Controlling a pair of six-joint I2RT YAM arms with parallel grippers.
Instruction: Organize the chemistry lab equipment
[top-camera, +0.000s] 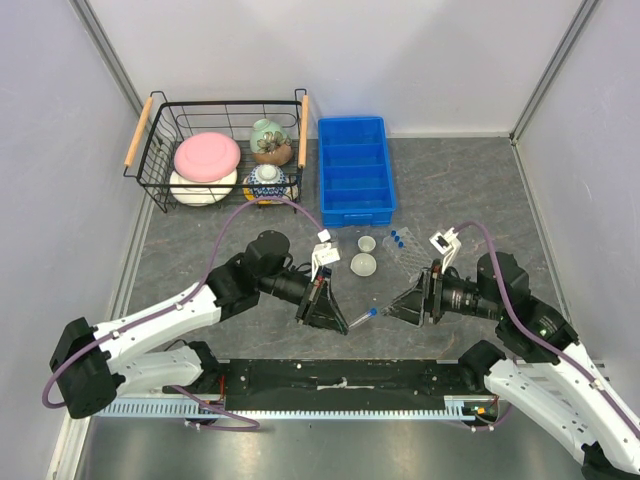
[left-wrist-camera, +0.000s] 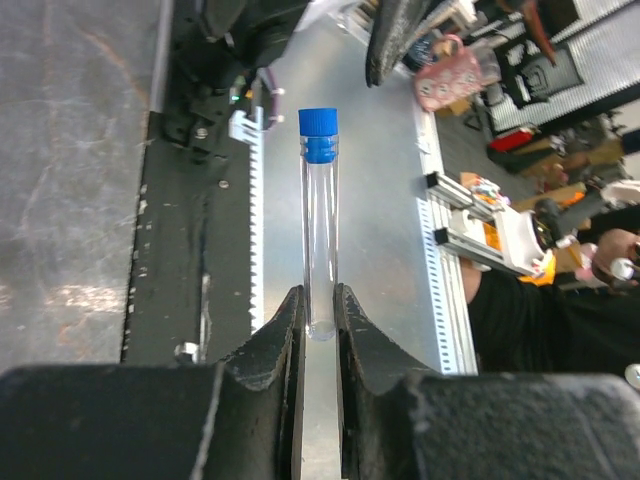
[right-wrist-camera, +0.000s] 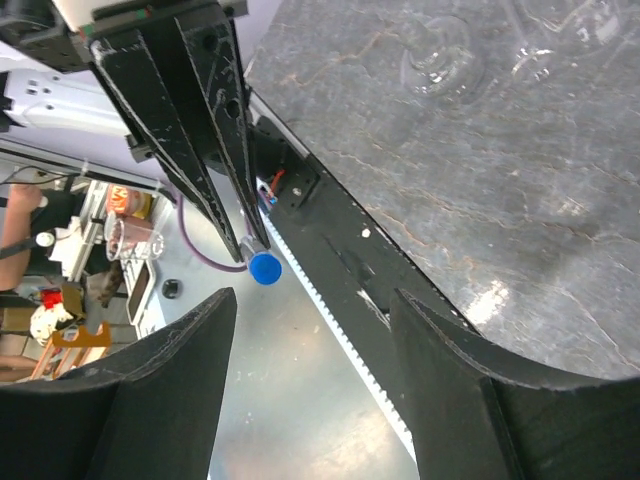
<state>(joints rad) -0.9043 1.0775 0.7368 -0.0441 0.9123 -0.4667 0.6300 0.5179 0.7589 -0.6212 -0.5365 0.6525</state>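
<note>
My left gripper (top-camera: 343, 320) is shut on the closed end of a clear tube with a blue cap (top-camera: 364, 317), held level above the table's near edge. In the left wrist view the tube (left-wrist-camera: 320, 230) sticks straight out from between the jaws (left-wrist-camera: 320, 312). My right gripper (top-camera: 398, 306) is open and empty, facing the tube's cap from just to the right. In the right wrist view the cap (right-wrist-camera: 264, 268) lies between its spread fingers (right-wrist-camera: 315, 330). More blue-capped tubes (top-camera: 401, 242) stand in a clear rack on the table. Two small round dishes (top-camera: 364, 264) sit left of them.
A blue compartment bin (top-camera: 355, 170) stands at the back centre. A wire basket (top-camera: 160, 150) with pink, white and patterned crockery stands at the back left. The black rail (top-camera: 340, 378) runs along the near edge. Grey walls close in both sides.
</note>
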